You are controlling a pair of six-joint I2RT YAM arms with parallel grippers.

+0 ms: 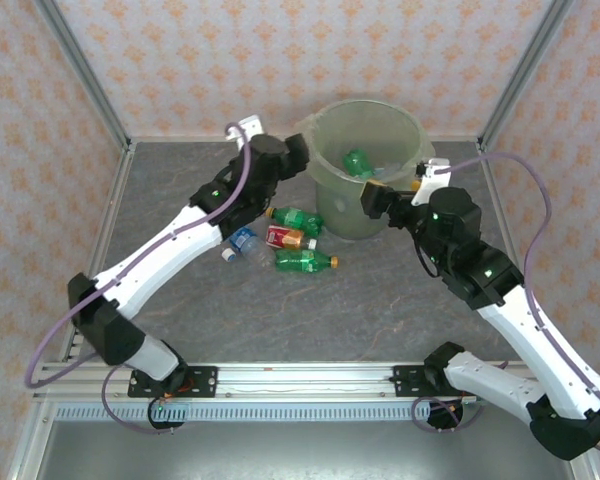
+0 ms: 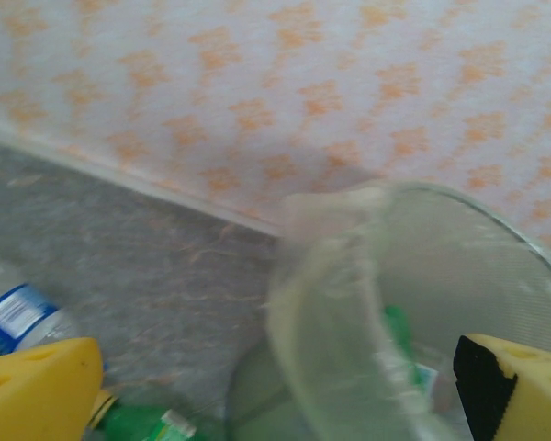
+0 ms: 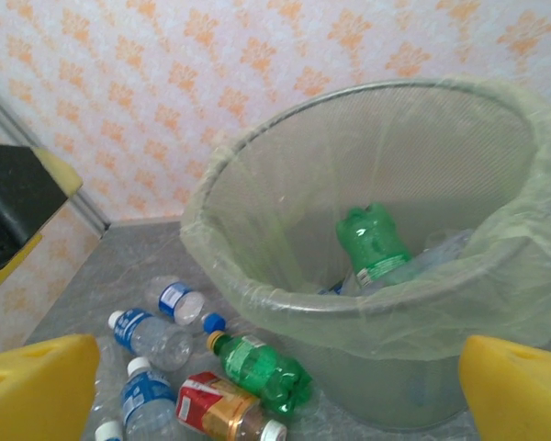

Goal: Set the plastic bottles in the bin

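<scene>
Our left gripper [image 2: 275, 395] hangs at the left rim of the bin [image 1: 332, 215], jaws spread wide with nothing between them, a pose that suits dropping things into its mouth. Our right gripper [image 3: 275, 390] faces the bin from the other side, equally wide and empty. One green bottle [image 3: 375, 241] lies inside. The loose bottles [image 1: 302, 262] cluster on the table [image 1: 280, 330] beside the bin's base, within the left arm's reach, we judge.

The white-and-black left arm [image 1: 170, 245] reaches forward and inward from its base. The left pincer [image 2: 275, 395] has its yellow fingers [image 2: 37, 390] spread wide, holding nothing. The white-and-black right arm [image 1: 520, 310] reaches forward and inward, mirroring it. The right pincer [image 3: 277, 390] is likewise spread wide and holds nothing.
</scene>
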